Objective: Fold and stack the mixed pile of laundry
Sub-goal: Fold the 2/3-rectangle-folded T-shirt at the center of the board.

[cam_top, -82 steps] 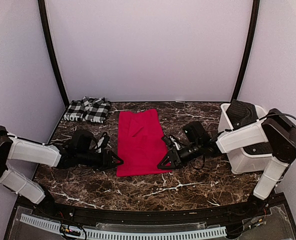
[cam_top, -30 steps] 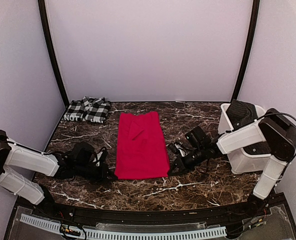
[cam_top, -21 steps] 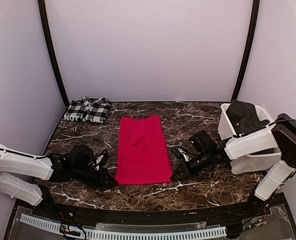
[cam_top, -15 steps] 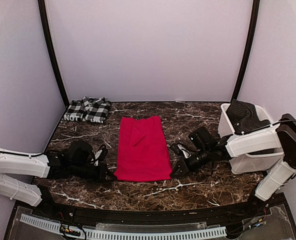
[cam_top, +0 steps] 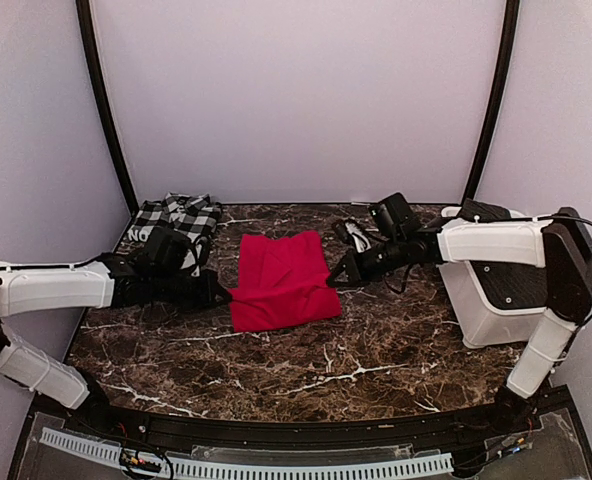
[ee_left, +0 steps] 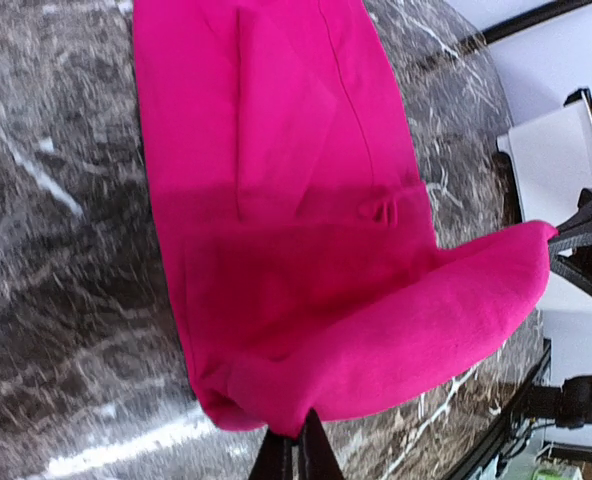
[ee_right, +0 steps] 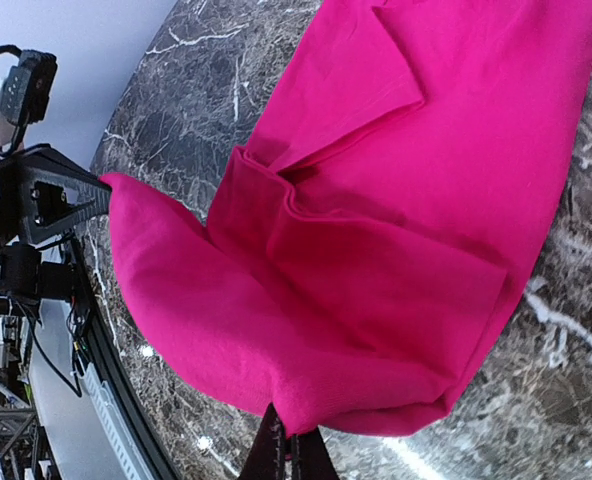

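Observation:
The plain red garment (cam_top: 281,282) lies mid-table with its near edge raised and folding back over its near half. My left gripper (cam_top: 228,296) is shut on the near left corner, its fingertips pinching red cloth (ee_left: 306,380) in the left wrist view. My right gripper (cam_top: 331,281) is shut on the near right corner, where the red fold (ee_right: 306,370) hangs from its jaws. The black-and-white checked garment (cam_top: 177,216) rests folded at the back left, apart from both grippers.
A white plastic bin (cam_top: 484,312) stands at the right edge behind my right arm, with dark cloth (cam_top: 484,210) at its top. Grey walls close the back and sides. A black rail runs along the near edge.
Both grippers took hold of the red garment's near corners, lifted them and carried them toward the back. The garment now looks about three quarters as long.

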